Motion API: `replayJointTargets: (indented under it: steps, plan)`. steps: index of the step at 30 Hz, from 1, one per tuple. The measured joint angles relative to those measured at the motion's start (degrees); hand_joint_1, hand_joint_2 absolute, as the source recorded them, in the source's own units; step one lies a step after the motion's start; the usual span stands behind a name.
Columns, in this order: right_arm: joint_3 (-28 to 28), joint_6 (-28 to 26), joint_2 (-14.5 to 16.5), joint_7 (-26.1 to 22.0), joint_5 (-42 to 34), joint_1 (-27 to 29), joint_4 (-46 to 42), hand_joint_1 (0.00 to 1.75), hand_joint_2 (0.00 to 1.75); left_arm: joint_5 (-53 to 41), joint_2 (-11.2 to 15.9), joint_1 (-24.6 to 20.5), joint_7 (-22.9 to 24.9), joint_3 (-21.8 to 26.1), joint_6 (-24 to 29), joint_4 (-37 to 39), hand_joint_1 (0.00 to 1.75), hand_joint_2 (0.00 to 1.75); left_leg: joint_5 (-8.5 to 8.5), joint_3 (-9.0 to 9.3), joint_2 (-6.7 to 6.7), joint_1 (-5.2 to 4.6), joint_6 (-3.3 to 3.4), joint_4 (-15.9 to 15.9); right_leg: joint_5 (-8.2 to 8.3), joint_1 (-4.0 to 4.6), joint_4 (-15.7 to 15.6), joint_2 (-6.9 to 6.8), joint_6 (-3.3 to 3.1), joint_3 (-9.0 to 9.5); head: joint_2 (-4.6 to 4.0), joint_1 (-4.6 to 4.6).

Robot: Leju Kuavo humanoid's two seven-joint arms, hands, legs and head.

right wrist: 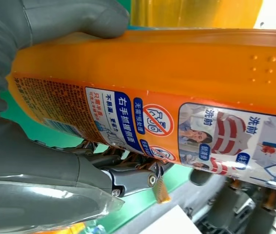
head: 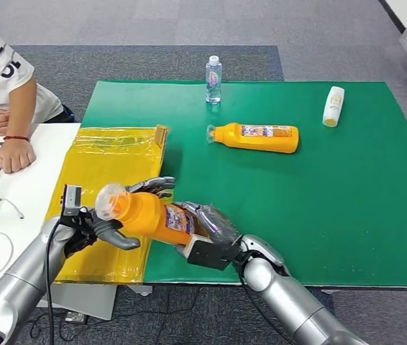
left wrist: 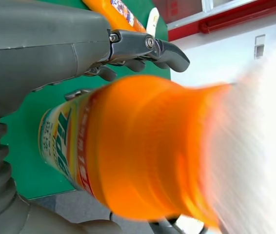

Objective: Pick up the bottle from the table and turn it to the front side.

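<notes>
Basically the green worktop (head: 353,215) carries a second orange bottle (head: 255,137) lying flat, a small water bottle (head: 213,79) standing at the far edge and a white bottle (head: 333,106) far right; a yellow bag (head: 109,165) lies at the worktop's left end, where a person's arm (head: 14,136) rests on a white desk. Task thing: the orange bottle (head: 149,214), lifted off the worktop near the front edge, lying roughly level between both hands. Left robot hand (head: 95,228) is open around the neck end just behind the clear cap (head: 108,200); right robot hand (head: 212,228) grips the base end, thumb over one side, fingers under the label. Right wrist view shows the warning-text back label (right wrist: 158,122) facing the camera. Judgement: rigid plastic, smooth and likely slippery, moderate weight if full, label film slicker than the body. Best hold looks like the flat body sides near the base; tapered neck is a weaker grip and the cap could twist.
</notes>
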Motion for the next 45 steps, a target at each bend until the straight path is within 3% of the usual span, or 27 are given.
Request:
replayJointTargets:
  steps: [13,21,25,45]
  plan:
    - [-0.9,-5.9,1.4,3.9,5.3,-0.7,2.4,1.75,1.75,-0.1,0.6,0.5,0.0,-0.4,1.6,0.0,0.0,1.75,0.02,-0.03,0.0,0.0,-0.02,0.0,0.02,0.01,0.0,0.0,-0.01,-0.03,0.0,0.0]
    - [-1.1,-7.9,1.6,5.3,9.3,1.8,-0.8,1.75,1.75,-0.1,0.8,2.4,0.0,0.5,3.1,-0.2,0.03,1.75,0.01,-0.09,0.0,0.0,-0.02,0.0,0.01,0.01,0.0,0.01,-0.02,-0.11,0.0,0.0]
    - [-1.3,-8.1,1.6,5.7,10.1,2.8,-3.0,1.75,1.75,-0.1,0.8,3.5,0.0,0.7,3.3,-0.5,1.75,1.75,0.01,-0.11,0.0,0.0,-0.03,0.0,0.01,0.01,0.0,0.01,-0.03,-0.13,0.0,0.01]
    - [-1.8,-5.7,0.8,4.7,8.7,7.7,-12.9,1.75,1.75,-0.8,1.2,6.3,-0.2,4.1,5.0,-4.3,1.75,1.75,0.02,-0.16,0.01,0.0,-0.03,0.0,0.03,0.01,0.0,0.01,-0.03,-0.17,0.0,0.0]
